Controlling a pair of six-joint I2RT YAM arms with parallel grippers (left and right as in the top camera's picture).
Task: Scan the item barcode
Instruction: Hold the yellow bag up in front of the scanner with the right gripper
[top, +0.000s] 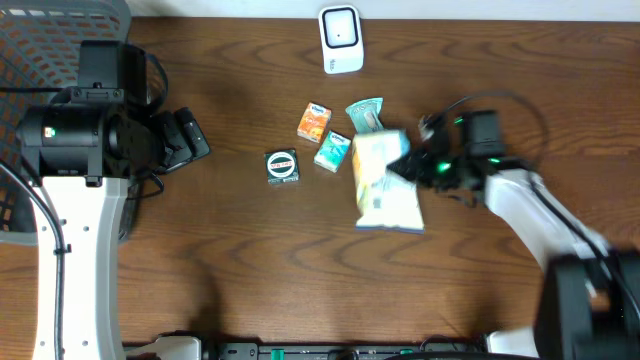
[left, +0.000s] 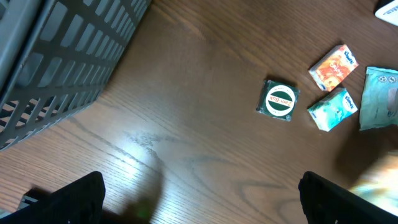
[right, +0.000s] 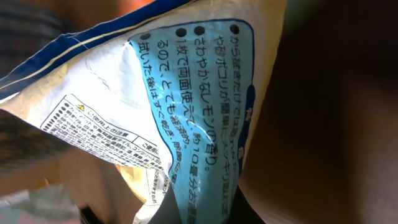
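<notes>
**Yellow pouch (top: 385, 190) pinched at its right edge, scanner up-frame**

The yellow pouch sits right of centre in the overhead view. Its long axis runs almost top to bottom of the frame, with the upper end leaning slightly left. The right arm (top: 520, 200) reaches in from the right, and its jaws are clenched on the pouch's upper right edge, so the pouch body lies to their left. Whether the lower end touches the surface (top: 250, 260) cannot be told.

In the right wrist view the pouch (right: 186, 106) fills the frame with a pale blue panel of Japanese print. No barcode shows there.

The white scanner (top: 340, 40) stands at top centre, up-frame and a little left of the pouch's upper end, with small packets lying between them. The next move probably means carrying the pouch up-frame and turning its coded face to the scanner.

The left arm (top: 70, 140) waits well apart at the left, its jaws released and spread wide, fingertips (left: 74, 199) at the bottom corners of its own view. The right arm is much the nearer.
</notes>
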